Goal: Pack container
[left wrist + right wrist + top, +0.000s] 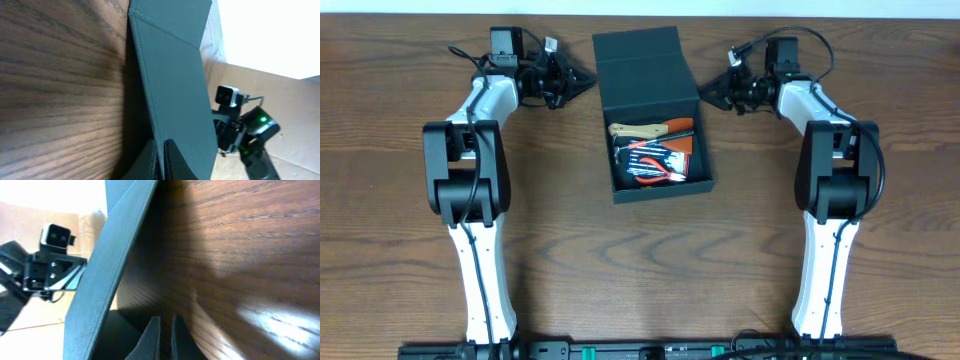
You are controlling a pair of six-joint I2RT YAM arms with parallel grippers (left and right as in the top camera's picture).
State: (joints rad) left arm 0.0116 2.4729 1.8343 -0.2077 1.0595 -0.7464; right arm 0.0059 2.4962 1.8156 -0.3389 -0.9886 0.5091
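Container (660, 190) mid-table, toward far edge, lid (645, 70) open. Left gripper (588, 80) just left of lid, right gripper (707, 96) just right: both pinched closed, holding nothing. Contact with lid unclear. Tools (655, 160) inside jumbled, indistinct.

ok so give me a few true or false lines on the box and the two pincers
1. The lid of the box stands open. True.
2. The box is empty. False: tools lie inside, among them red-handled pliers.
3. The left pincer and right pincer are both shut. True.
4. The right pincer grips the pliers. False: it holds nothing; the pliers lie in the box.
5. One pincer sits on each side of the lid. True.
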